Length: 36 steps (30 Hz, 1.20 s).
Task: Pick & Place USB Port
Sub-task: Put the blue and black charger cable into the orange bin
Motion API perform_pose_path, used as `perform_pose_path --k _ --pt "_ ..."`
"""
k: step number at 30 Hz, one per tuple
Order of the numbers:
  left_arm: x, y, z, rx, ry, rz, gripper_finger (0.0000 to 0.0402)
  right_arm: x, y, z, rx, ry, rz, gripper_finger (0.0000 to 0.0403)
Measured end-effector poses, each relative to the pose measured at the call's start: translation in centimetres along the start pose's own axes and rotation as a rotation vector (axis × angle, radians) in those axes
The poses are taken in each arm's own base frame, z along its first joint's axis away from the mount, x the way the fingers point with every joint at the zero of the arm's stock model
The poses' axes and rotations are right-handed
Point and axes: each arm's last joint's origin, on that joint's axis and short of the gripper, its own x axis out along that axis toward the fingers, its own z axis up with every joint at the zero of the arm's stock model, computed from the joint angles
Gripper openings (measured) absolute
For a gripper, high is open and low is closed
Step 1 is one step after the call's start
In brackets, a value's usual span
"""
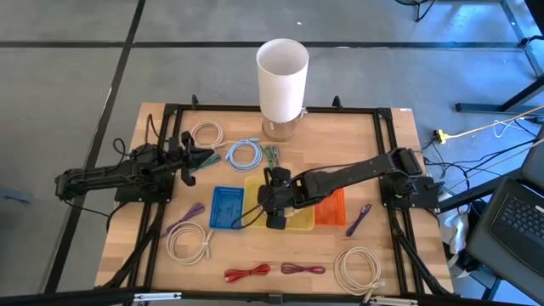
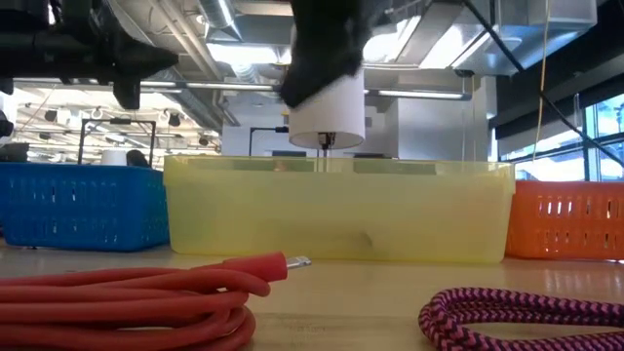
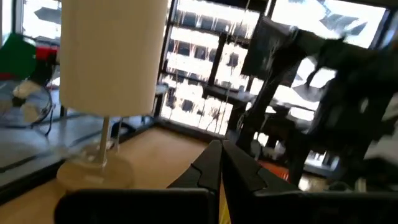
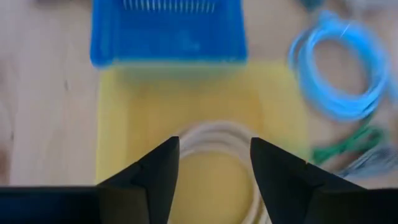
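Note:
Three bins stand in a row mid-table: blue, yellow and orange. A white coiled cable lies on the floor of the yellow bin. My right gripper hangs open above that bin, slanting down toward the blue bin. In its wrist view, the right gripper has its fingers apart over the coil, clear of it. My left gripper waits shut at the table's left, held about level; in its wrist view, the left gripper points to the right of the lamp.
A white lamp stands at the far edge. Loose cables lie around the bins: white coils, a light-blue coil, a red cable and a purple braided one near the front.

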Motion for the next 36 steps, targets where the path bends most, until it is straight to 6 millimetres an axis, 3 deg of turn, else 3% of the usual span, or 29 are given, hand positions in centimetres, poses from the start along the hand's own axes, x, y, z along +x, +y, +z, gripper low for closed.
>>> perform_pose_path --k 3,8,14,26,36 --pt "-0.1 0.4 -1.3 0.036 0.165 0.077 0.0004 -1.7 -0.6 0.6 -0.024 0.044 -0.1 0.0196" --pt "-1.2 1.3 -2.1 0.084 0.456 0.357 0.0004 -5.1 -2.2 0.1 -0.017 0.165 -0.397 0.019" --pt "-0.7 1.4 -1.7 0.07 0.523 0.466 0.0028 -7.2 -3.0 -1.7 0.052 0.288 -0.61 0.0188" --pt "1.0 1.6 -4.3 -0.023 0.861 0.502 0.0145 -7.8 -3.4 -2.7 0.091 0.277 -0.639 0.0188" --pt "1.2 2.2 -6.1 0.018 1.018 0.607 0.0161 -7.8 -3.4 -2.7 0.092 0.276 -0.638 0.0188"
